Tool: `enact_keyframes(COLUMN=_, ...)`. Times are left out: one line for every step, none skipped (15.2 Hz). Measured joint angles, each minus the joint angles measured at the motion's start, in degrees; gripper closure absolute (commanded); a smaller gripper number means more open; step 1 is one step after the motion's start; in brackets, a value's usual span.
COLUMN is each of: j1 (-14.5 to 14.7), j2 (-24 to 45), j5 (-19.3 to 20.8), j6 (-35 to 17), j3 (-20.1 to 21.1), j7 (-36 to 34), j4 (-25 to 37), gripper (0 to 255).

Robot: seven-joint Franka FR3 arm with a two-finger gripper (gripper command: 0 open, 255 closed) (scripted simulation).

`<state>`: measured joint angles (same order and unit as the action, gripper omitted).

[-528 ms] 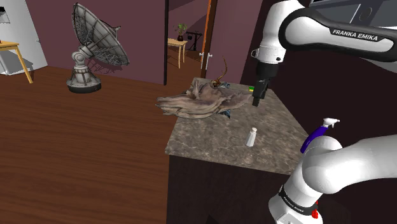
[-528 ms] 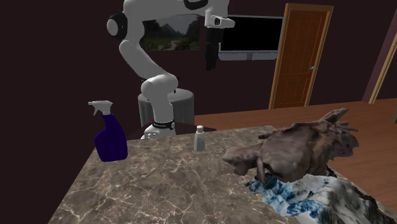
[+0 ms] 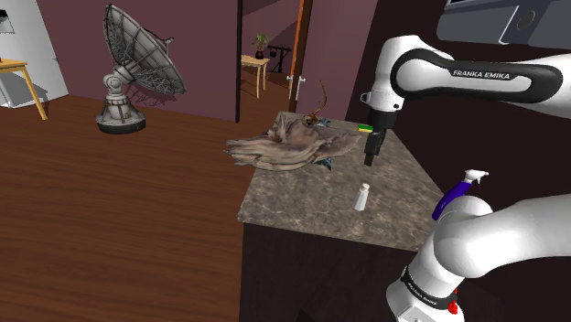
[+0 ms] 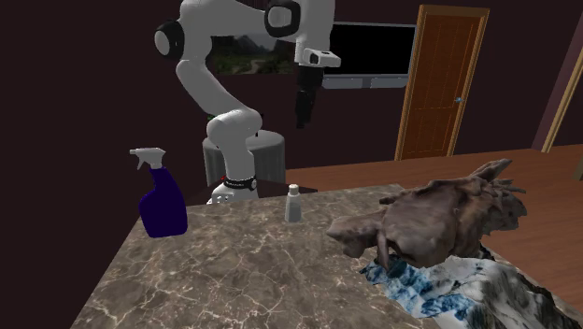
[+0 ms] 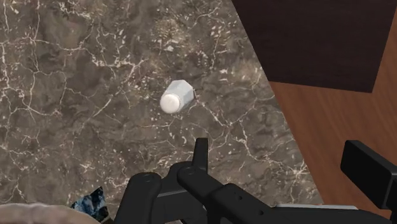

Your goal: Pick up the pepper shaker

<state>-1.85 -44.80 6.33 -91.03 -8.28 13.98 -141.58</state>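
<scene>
Reading claw [image 3: 370, 155] as open and empty, hung point-down well above worktop [image 3: 302, 197], presumably to line up a top-down grab. Seeing shaker [image 5: 176, 98] upright near the worktop edge, apart from heap [image 3: 293, 142] and bottle [image 4: 161, 201], so room either side for a pinch. Needs a descent centred on the cap before closing.

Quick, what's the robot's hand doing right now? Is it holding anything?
Hand: open, holding nothing, up above the white pepper shaker.
</scene>
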Motion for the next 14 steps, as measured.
enact_keyframes(j1=-0.4, j2=0.3, j5=0.7, j6=-1.3, j3=-1.2, j7=1.2, j4=-1.3, gripper=0)
enact_keyframes(j1=-0.6, j2=1.0, j5=1.3, j6=-2.7, j3=-2.3, j7=2.3, j4=-2.1, gripper=0)
enact_keyframes(j1=-0.9, j2=2.0, j5=2.0, j6=-4.1, j3=-3.4, j7=3.4, j4=-2.9, gripper=0)
enact_keyframes(j1=-1.2, j2=2.5, j5=2.7, j6=-5.4, j3=-4.7, j7=4.7, j4=-3.8, gripper=0)
enact_keyframes(j1=-1.5, j2=3.4, j5=3.3, j6=-6.7, j3=-5.7, j7=5.7, j4=-4.3, gripper=0)
enact_keyframes(j1=-1.9, j2=4.6, j5=4.1, j6=-8.5, j3=-7.2, j7=7.2, j4=-5.2, gripper=0)
enact_keyframes(j1=-2.1, j2=5.4, j5=4.6, j6=-9.7, j3=-8.2, j7=8.2, j4=-5.9, gripper=0)
enact_keyframes(j1=-2.4, j2=6.3, j5=5.2, j6=-11.4, j3=-9.2, j7=9.2, j4=-7.0, gripper=0)
enact_keyframes(j1=-2.7, j2=7.8, j5=5.9, j6=-13.3, j3=-10.7, j7=10.6, j4=-7.5, gripper=0)
enact_keyframes(j1=-3.0, j2=8.7, j5=6.5, j6=-14.6, j3=-11.8, j7=11.7, j4=-8.2, gripper=0)
enact_keyframes(j1=-3.4, j2=9.7, j5=7.1, j6=-16.0, j3=-13.0, j7=12.9, j4=-8.8, gripper=0)
enact_keyframes(j1=-3.5, j2=10.8, j5=7.5, j6=-17.3, j3=-13.9, j7=13.8, j4=-9.2, gripper=0)
enact_keyframes(j1=-3.5, j2=12.0, j5=7.7, j6=-18.6, j3=-14.6, j7=14.4, j4=-9.3, gripper=0)
enact_keyframes(j1=-3.5, j2=12.8, j5=7.8, j6=-19.6, j3=-15.0, j7=14.6, j4=-9.6, gripper=0)
